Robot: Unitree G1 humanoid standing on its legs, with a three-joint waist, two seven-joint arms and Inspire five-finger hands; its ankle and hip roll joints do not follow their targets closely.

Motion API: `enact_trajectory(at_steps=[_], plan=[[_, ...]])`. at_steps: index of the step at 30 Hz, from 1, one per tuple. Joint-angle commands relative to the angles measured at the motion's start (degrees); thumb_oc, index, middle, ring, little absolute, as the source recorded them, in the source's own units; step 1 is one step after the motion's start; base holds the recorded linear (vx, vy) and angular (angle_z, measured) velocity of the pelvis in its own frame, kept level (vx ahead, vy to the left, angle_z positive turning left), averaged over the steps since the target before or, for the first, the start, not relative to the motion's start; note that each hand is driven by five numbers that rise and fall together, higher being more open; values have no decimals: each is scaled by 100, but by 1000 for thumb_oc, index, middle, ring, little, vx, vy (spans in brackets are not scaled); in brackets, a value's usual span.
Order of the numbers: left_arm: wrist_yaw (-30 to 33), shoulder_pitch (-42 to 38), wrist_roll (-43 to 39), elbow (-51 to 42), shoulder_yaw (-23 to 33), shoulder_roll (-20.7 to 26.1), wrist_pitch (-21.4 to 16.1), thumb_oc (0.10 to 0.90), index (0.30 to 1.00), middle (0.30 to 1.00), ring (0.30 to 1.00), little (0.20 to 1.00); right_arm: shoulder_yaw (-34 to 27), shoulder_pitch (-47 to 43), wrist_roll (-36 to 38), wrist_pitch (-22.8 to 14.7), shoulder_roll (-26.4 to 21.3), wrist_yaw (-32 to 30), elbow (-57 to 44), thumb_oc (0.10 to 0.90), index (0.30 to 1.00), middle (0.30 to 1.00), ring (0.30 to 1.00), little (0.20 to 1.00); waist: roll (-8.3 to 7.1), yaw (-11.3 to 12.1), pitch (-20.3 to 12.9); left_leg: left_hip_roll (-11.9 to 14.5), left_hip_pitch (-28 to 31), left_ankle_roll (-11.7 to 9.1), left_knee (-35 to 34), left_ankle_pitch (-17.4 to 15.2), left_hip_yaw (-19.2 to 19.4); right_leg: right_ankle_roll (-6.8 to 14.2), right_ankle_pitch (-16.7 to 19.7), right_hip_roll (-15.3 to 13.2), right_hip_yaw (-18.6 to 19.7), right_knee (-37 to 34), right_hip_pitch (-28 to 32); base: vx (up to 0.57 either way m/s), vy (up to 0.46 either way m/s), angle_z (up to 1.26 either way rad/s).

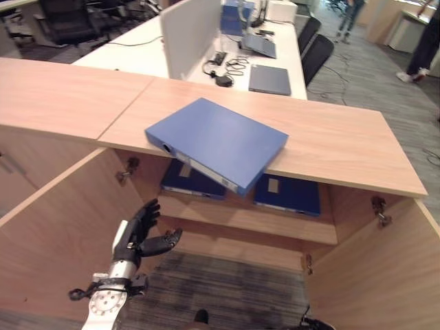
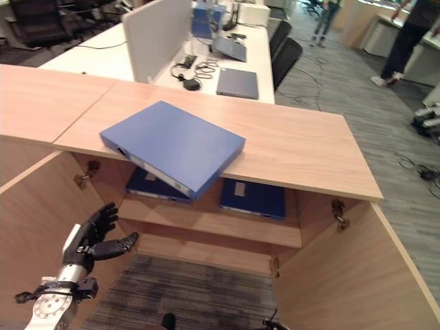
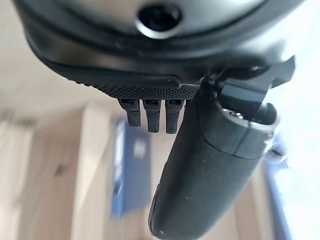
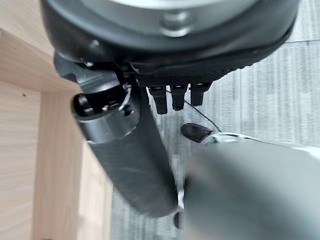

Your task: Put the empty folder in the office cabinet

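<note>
The blue folder (image 1: 216,142) lies flat on the cabinet top (image 1: 330,141), turned at an angle, and one corner hangs out over the front edge above the open cabinet. I judge this as the main risk — if I touch that corner from below or push it sideways, the smooth stiff cover can slide on the wood and the folder falls to the floor. Inside, on the shelf (image 1: 240,218), two more blue folders (image 1: 287,194) already lie flat, so free room is small. My left hand (image 1: 141,237) hangs below by the open left door (image 1: 55,227), fingers spread and relaxed, holding nothing. My right hand (image 4: 150,145) is low by the other door — fingers straight, also empty.
</note>
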Motion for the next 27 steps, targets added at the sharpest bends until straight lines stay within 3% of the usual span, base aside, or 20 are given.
enact_trajectory(at_steps=[1,10,15,27], plan=[[775,-443,1022,-1120,469,408,-1045,800,900,900,900,900,217,-400,112,-173,117,-146,185,800,900,900,900,900,-111,103,-60,-107,8,71,36,-686,-36,215,-337,-14,118,155,-280,7,-24,23],[1845,-828,2326,-1576,443,575,-1209,800,900,900,900,900,502,-389,-29,-298,233,-425,135,800,900,900,900,900,-252,98,-102,-113,5,52,29,-726,-91,204,-361,-13,75,154,-285,3,-11,6],[1830,-930,3056,-1800,214,1063,-1353,800,900,900,900,900,601,-354,-126,-353,249,-518,123,800,900,900,900,900,-272,52,-140,-112,41,49,22,-757,-52,206,-385,2,125,168,-288,0,0,0],[1421,-1122,3684,-2032,-396,2048,-1633,800,900,900,900,900,798,-342,-286,-423,176,-536,-46,800,900,900,900,900,-204,-161,-225,-108,98,52,4,-793,25,224,-373,1,248,182,-306,2,5,-3]])
